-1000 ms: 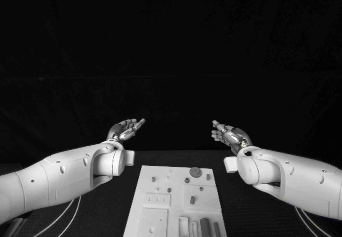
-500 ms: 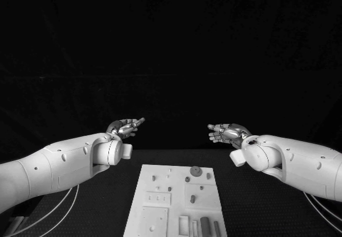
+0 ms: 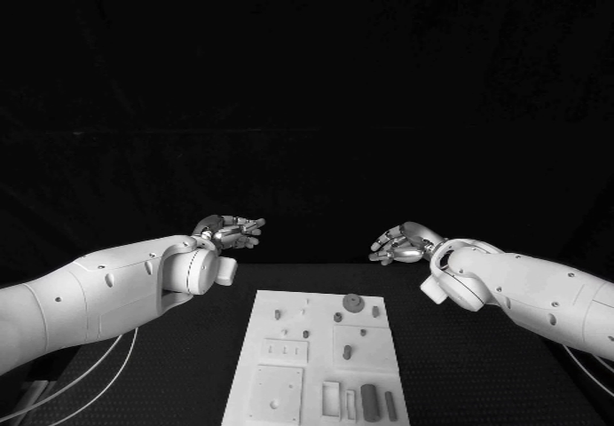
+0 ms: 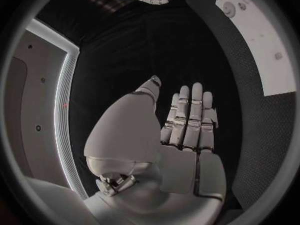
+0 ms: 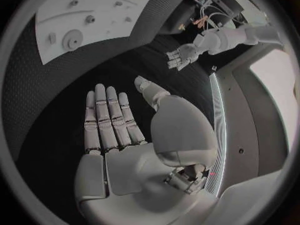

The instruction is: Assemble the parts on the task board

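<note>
Fingers of both hands, left (image 3: 231, 232) and right (image 3: 403, 244), are partly curled, slightly apart and hold nothing, raised at mid-frame beyond the board (image 3: 288, 355), which lies lower centre on the counter (image 3: 460, 373) with its parts (image 3: 352, 303).

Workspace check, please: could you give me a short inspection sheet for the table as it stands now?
Surface: black table, textured mat, dark all round.
Job's things: white task board lies flat in the middle, between the arms; small dark parts sit on it, several long ones side by side at its near end. None is held.
Clutter: nothing seen.
Robot hands: left robot hand and right robot hand are both raised beyond the board's far end, fingers partly curled and slightly apart, palms empty in the wrist views.
Cables: pale cables run along the table under the left arm; another under the right.
Surroundings: black backdrop.
</note>
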Robot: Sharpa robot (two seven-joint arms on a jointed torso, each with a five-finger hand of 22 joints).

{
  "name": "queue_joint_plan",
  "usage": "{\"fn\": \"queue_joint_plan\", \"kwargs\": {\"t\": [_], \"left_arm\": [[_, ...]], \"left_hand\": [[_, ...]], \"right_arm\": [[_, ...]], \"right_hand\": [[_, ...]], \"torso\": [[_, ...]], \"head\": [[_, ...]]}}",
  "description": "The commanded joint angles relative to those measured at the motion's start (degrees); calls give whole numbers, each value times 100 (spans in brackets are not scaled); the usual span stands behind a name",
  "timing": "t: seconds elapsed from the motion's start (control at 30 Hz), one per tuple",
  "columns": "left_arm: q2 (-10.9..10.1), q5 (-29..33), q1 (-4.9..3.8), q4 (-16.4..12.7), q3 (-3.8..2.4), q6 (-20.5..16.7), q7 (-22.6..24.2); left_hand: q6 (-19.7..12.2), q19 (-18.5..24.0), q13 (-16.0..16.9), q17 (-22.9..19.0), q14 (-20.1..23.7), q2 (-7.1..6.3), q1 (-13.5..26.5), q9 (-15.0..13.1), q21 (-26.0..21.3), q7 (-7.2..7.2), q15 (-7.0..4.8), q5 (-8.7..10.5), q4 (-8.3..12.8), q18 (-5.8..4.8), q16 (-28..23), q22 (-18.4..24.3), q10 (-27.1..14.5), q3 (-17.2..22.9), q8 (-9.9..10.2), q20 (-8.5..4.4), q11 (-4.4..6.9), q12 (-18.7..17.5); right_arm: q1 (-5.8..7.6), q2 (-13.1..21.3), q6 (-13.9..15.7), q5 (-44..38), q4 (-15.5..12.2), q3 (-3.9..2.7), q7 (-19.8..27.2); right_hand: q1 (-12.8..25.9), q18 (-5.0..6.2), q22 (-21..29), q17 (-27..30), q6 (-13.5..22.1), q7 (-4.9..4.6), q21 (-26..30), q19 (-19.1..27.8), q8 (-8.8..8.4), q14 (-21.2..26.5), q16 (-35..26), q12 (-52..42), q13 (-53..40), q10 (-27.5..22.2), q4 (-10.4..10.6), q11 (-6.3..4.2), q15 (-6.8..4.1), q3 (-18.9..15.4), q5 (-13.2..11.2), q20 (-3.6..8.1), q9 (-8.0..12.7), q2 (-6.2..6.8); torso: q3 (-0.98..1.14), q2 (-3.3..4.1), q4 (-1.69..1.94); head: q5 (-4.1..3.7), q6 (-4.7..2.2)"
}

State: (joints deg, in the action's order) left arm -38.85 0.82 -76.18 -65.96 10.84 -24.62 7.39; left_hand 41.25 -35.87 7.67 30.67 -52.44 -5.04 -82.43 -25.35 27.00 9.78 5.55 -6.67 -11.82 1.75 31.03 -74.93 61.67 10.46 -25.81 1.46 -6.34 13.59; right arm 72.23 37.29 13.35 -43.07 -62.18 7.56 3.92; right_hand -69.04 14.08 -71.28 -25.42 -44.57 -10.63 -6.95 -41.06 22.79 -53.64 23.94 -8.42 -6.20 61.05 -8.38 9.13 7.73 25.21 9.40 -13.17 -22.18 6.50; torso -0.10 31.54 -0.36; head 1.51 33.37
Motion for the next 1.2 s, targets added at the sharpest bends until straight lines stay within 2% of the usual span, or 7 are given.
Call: {"fn": "queue_joint_plan", "kwargs": {"t": [0.03,0.2,0.23,0.27,0.47,0.73,1.2], "left_arm": [[-86,-262,-6,-167,-3,295,-34],[-267,-396,-5,-517,-3,315,33],[-290,-407,-5,-577,-2,300,46],[-310,-433,-5,-654,-2,297,57],[-425,-547,48,-1069,-1,305,103],[-529,-554,161,-1338,-1,266,147],[-714,-561,175,-1717,-10,286,156]], "left_hand": [[186,-135,48,72,-221,37,-143,-5,74,-4,-83,-40,44,118,137,-81,235,-29,-18,-65,39,88],[266,-187,71,100,-287,53,-244,-7,103,-7,-114,13,78,120,191,-85,339,13,-24,-91,65,126],[375,-218,109,132,-375,59,-306,-27,122,-29,-148,23,110,124,258,-90,492,40,-69,-105,113,204],[526,-263,160,180,-490,62,-386,-50,151,-63,-197,36,148,126,355,-95,697,73,-124,-125,180,303],[645,-310,162,262,-447,10,-409,11,175,-78,-225,75,70,51,478,-66,773,34,56,-206,194,202],[612,-346,149,290,-412,-71,-333,35,199,-24,-228,101,-121,-17,540,-49,719,-94,227,-295,145,62],[604,-352,147,284,-370,-99,-329,25,215,-6,-219,115,-288,-70,549,-44,677,-210,321,-352,112,-34]], "right_arm": [[-12,-32,-147,-1726,-25,-3,-78],[-12,-23,-333,-2748,-200,-5,-166],[-12,-25,-356,-2867,-219,-5,-180],[-12,-26,-381,-3020,-246,-5,-197],[-24,-50,-308,-3824,-323,-5,-332],[-78,-106,-144,-4436,-417,-6,-534],[-112,-264,-121,-4859,-480,-8,-608]], "right_hand": [[111,92,-1,-160,-181,47,-153,-392,31,-334,123,1,-29,210,-109,-65,-161,451,-306,30,-48,99],[180,92,-13,-245,-241,52,-226,-543,28,-478,179,13,-38,285,-129,-88,-232,627,-334,84,-69,158],[141,92,-175,-512,-441,73,-648,-1256,118,-1203,611,-66,-85,509,-196,-191,-553,774,-346,304,-131,174],[269,92,-194,-650,-482,94,-749,-1428,93,-1303,649,-27,-86,586,-283,-221,-635,950,-352,423,-155,193],[507,92,-332,-1168,-602,133,-1137,-1983,18,-1792,905,57,-112,903,-559,-349,-816,1261,-443,661,-225,200],[646,92,-384,-1417,-523,127,-1187,-2147,-122,-1870,996,166,-112,969,-703,-364,-838,1203,-337,729,-212,347],[624,92,-431,-1597,-372,212,-1187,-2201,-283,-1884,999,398,-36,787,-712,-291,-783,1245,-482,751,-148,451]], "torso": [[12,59,-6],[24,179,2],[23,196,7],[24,227,14],[9,440,97],[-34,721,188],[-99,1017,277]], "head": [[7,7],[-1,26],[-8,28],[-21,28],[-106,-10],[-205,-117],[-301,-126]]}}
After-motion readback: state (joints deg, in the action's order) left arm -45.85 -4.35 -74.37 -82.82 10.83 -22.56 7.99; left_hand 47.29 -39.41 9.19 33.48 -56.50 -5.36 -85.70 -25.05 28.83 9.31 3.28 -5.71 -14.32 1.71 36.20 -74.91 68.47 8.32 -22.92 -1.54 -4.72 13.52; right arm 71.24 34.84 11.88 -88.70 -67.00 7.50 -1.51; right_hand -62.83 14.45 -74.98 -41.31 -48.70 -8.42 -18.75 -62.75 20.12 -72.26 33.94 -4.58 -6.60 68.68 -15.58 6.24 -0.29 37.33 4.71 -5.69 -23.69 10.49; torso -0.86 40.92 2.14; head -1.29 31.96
